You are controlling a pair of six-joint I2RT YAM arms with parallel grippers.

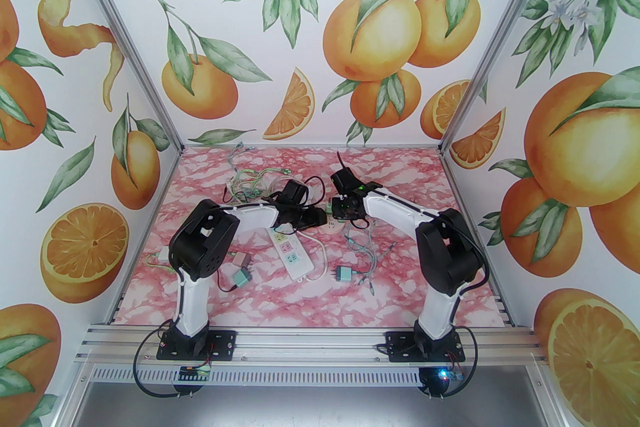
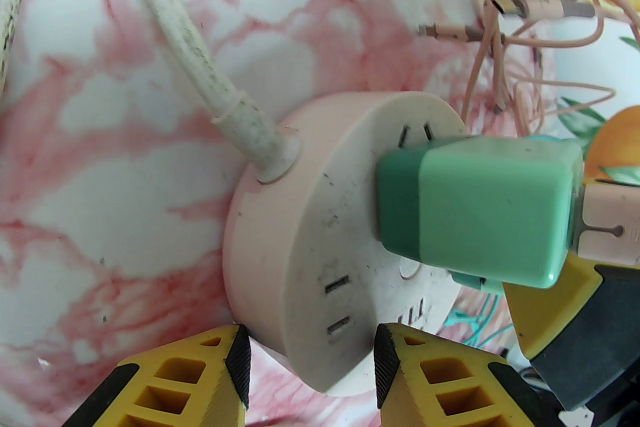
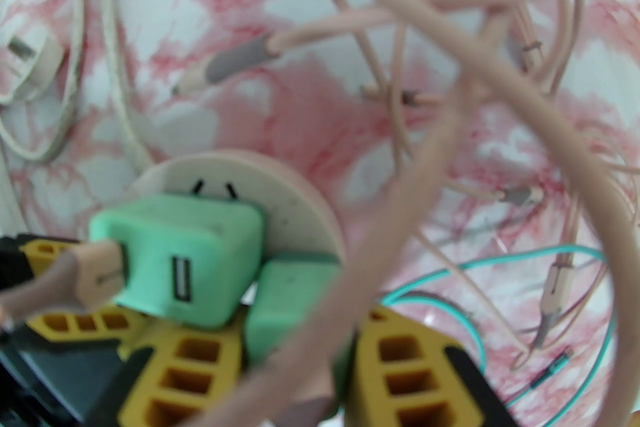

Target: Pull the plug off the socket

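A round pink socket point(image 2: 280, 235) with a white face lies on the marbled table, a speckled white cord running from its side. A green plug point(image 2: 475, 215) with a pink USB lead in its back sits in the socket's face. A second green plug point(image 3: 290, 310) sits beside it, and my right gripper point(image 3: 297, 330) is shut on it. My left gripper point(image 2: 310, 340) straddles the socket's rim, one pad on the pink side wall and one on the white face. From above, both grippers point(image 1: 315, 217) point(image 1: 345, 209) meet over the socket point(image 1: 334, 227).
A white power strip point(image 1: 290, 255) lies just in front of the socket. Loose green plugs point(image 1: 242, 277) point(image 1: 345, 274) and tangled thin cables point(image 1: 370, 255) lie nearby. A pink cable loop point(image 3: 450, 124) hangs close to the right wrist camera. More wires point(image 1: 250, 179) lie at the back.
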